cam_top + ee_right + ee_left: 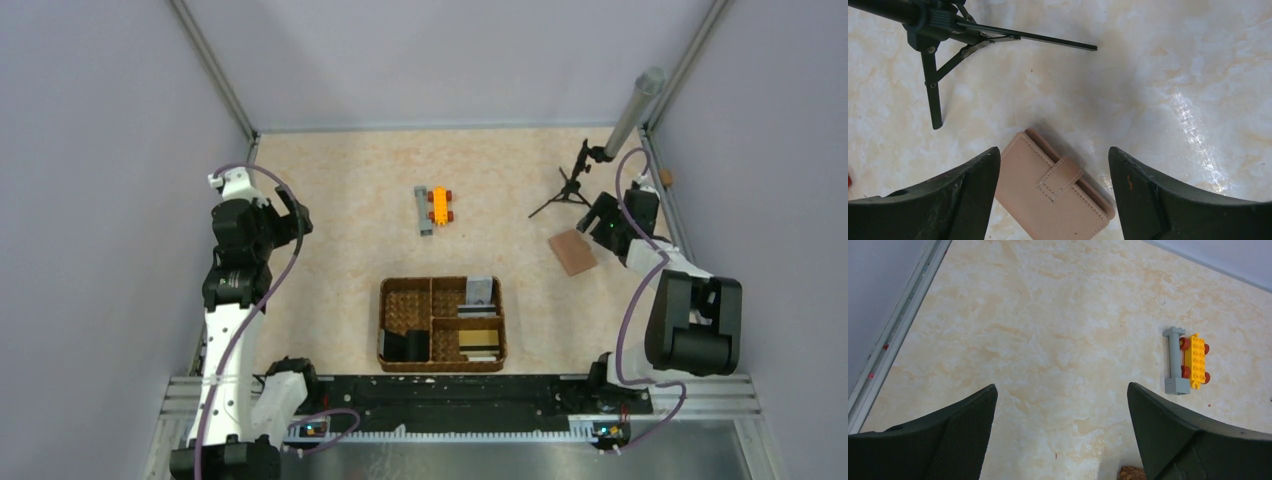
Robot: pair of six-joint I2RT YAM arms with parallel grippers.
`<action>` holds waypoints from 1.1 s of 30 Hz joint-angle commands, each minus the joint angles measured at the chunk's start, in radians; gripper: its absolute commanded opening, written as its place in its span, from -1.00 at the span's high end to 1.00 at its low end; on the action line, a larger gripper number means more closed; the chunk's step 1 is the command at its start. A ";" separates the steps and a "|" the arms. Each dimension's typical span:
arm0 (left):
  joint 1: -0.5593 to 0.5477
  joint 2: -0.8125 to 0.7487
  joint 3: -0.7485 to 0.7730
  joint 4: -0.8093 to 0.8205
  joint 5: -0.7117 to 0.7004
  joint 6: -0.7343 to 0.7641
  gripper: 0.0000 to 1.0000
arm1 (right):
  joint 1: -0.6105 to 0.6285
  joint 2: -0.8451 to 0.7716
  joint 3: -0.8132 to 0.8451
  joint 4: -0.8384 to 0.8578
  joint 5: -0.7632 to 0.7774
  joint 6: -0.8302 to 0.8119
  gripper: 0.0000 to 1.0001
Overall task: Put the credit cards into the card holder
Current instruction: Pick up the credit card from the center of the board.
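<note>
**TOP VIEW**
- Credit cards (pixel 479 340): in woven basket (pixel 381 325), right-hand cells. Two grey cards sit in the far-right cell, and gold/pale ones are stacked in the near-right cell.
- Black block (pixel 405 345): near-left cell of the basket.
- Card holder (pixel 572 251): flat on table (pixel 340 180), right side, well apart from the basket.
- Right gripper (pixel 602 222): just beyond the holder, near the tripod (pixel 568 190).
- Left gripper (pixel 293 214): far left, over bare table.
- Toy car (pixel 439 205) w/ grey bar (pixel 423 210): far side, mid-table.
- Risk: cards and holder are well apart, and every card must clear the basket wall. A thin card could snag on the weave or slip from the pinch en route.

**LEFT WRIST**
- Left gripper (pixel 1062 387): jaws spread wide, holding nothing.
- Toy car (pixel 1196 360) is ahead-right, and a basket corner (pixel 1131 473) shows at the bottom edge.
- Risk: stacked cards lie flat against each other. A pinch may lift two, or only skid the top one.

**RIGHT WRIST**
- Right gripper (pixel 1053 150): jaws wide apart, gripping nothing.
- Card holder (pixel 1048 195): on the table below, between the fingers and skewed to them. Tab strap is fastened, so prob. shut. Contact w/ the fingers: can't tell.
- Tripod (pixel 935 85): one leg near the left finger.
- Risks:
  - Holder is flat and low, so closing on it may push it along the table rather than lift it.
  - The skew may twist it out of the grip.
  - While it is shut, no card goes in, and undoing the strap likely needs both arms.
  - A sideways swing could knock the tripod leg.
</note>
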 commanded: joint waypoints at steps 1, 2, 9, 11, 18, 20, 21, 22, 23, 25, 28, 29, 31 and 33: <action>0.004 -0.002 -0.004 0.039 0.053 0.020 -0.98 | -0.007 0.051 0.041 0.009 -0.096 -0.019 -0.51; 0.004 0.000 -0.004 0.038 0.058 0.022 -0.97 | -0.007 0.061 0.040 0.004 -0.113 -0.016 -0.47; 0.004 0.011 -0.005 0.041 0.086 0.021 -0.97 | 0.004 0.056 0.003 -0.049 -0.149 0.008 -0.43; 0.004 0.015 -0.005 0.042 0.092 0.021 -0.97 | 0.035 0.052 0.004 -0.072 -0.151 0.007 -0.43; 0.003 0.018 -0.007 0.041 0.107 0.019 -0.97 | 0.187 -0.003 0.011 -0.171 -0.089 0.014 -0.44; 0.004 0.019 -0.007 0.043 0.112 0.018 -0.97 | 0.213 -0.016 0.012 -0.197 -0.030 0.013 -0.46; 0.004 0.019 -0.006 0.043 0.114 0.018 -0.97 | 0.215 -0.017 0.010 -0.205 -0.014 0.012 -0.48; 0.003 0.019 -0.006 0.043 0.116 0.017 -0.97 | 0.216 -0.015 0.011 -0.216 -0.003 0.011 -0.49; 0.003 0.020 -0.006 0.043 0.119 0.017 -0.97 | 0.217 -0.013 0.012 -0.227 0.003 0.010 -0.50; 0.003 0.018 -0.007 0.043 0.121 0.017 -0.97 | 0.216 -0.015 0.009 -0.250 0.007 0.007 -0.50; 0.003 0.015 -0.008 0.043 0.126 0.016 -0.97 | 0.215 -0.032 -0.007 -0.276 0.001 0.000 -0.50; 0.004 0.016 -0.008 0.043 0.128 0.016 -0.97 | 0.215 -0.036 -0.013 -0.284 -0.003 -0.003 -0.50; 0.004 0.016 -0.009 0.043 0.133 0.016 -0.97 | 0.216 -0.042 -0.026 -0.277 -0.028 -0.008 -0.48; 0.003 0.015 -0.008 0.044 0.137 0.016 -0.97 | 0.216 -0.047 -0.040 -0.246 -0.079 -0.006 -0.44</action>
